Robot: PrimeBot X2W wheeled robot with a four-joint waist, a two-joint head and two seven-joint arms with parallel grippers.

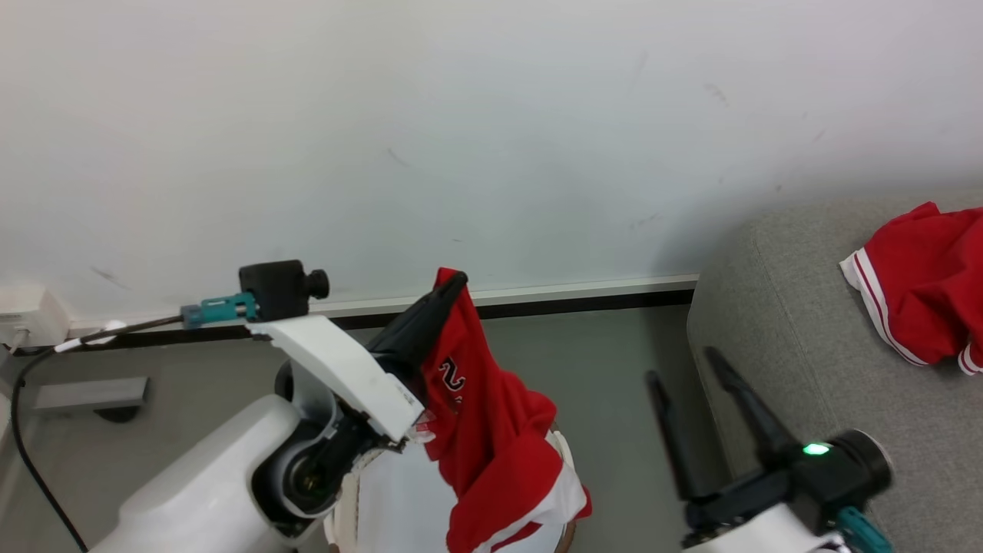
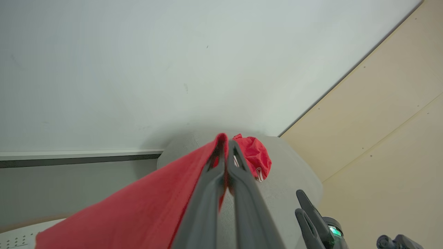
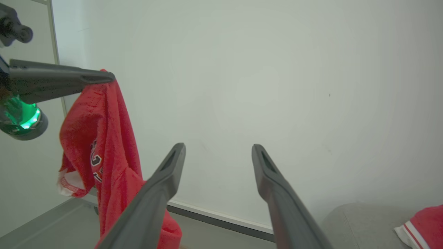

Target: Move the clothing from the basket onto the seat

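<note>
Our left gripper [image 1: 455, 281] clamps a red jersey [image 1: 491, 430] hanging over what looks like the basket [image 1: 349, 499], our right gripper [image 1: 682, 365] gapes empty, so next we carry it rightward onto the seat [image 1: 783, 330].

A bright red is seen on the hanging garment [image 1: 491, 430], on which a dark numeral outlined in white is printed; its hem is banded white with a red stripe. The same red is shown by the second garment [image 1: 929, 299], edged in white with thin red lines. The seat [image 1: 768, 346] is covered in a plain mid-grey weave. The basket [image 2: 14, 238] is seen as cream-white and dotted with small holes; a brownish rim may be made out, though little is exposed. Dark grey fingers are borne by the left gripper [image 1: 458, 278] and the right gripper [image 1: 682, 364], a green light [image 1: 815, 449] being lit on the latter. The wall [image 1: 491, 115] is off-white, the floor [image 1: 599, 361] dull grey-green.
</note>
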